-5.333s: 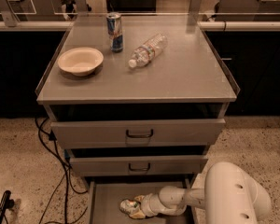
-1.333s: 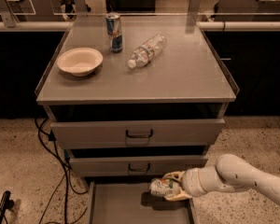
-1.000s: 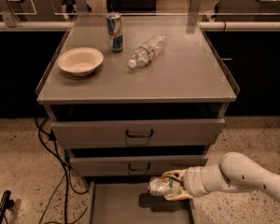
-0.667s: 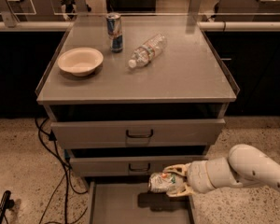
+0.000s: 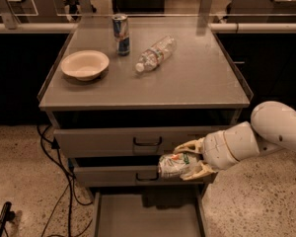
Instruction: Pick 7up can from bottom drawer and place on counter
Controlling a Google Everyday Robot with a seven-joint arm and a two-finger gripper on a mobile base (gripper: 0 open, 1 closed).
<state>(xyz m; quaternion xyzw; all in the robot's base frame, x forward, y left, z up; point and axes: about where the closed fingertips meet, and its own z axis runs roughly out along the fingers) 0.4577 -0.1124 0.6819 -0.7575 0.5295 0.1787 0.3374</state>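
Counter (image 5: 197,83) wide, flat, bare patch near right. Bottom drawer (image 5: 148,216) stood open below. 7up can (image 5: 173,165) hung sideways above drawer, right side. Dented, thin-walled, light, I judged; squeeze gently across middle. My fingers (image 5: 190,145) clamped around its right end.

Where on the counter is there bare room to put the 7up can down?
Bare: the front strip of the counter, before the bowl and water bottle, and its right side. Crowded: back left, bowl, blue-and-silver can, bottle. The hand holds the 7up can by the drawer fronts.
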